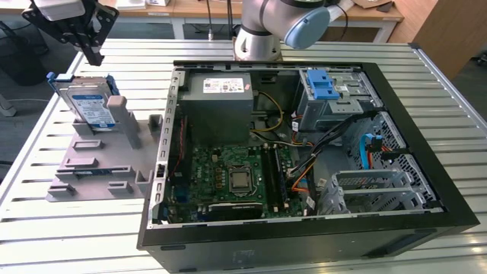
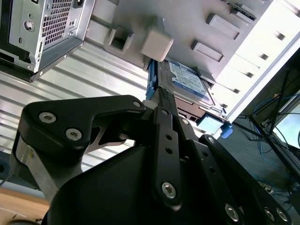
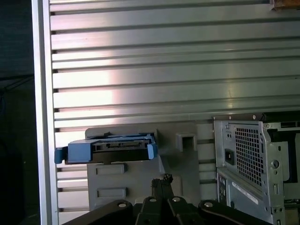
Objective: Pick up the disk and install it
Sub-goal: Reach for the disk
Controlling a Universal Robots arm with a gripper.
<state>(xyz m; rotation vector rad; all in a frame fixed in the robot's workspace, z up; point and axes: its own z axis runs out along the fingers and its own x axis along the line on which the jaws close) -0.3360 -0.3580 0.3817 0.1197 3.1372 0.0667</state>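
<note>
hand (image 1: 94, 58) pinched together, empty, above disk (image 1: 88, 105) propped in grey rack (image 1: 91, 171) beside open computer case (image 1: 304, 240).

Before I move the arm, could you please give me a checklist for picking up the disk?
1. The disk stands on edge in the holder: ok.
2. The gripper is above the disk, clear of it: ok.
3. Jaws open for a grasp: not ok, they are shut.
4. The case is open on top: ok.
5. The cage is free to take the disk: cannot tell.
</note>
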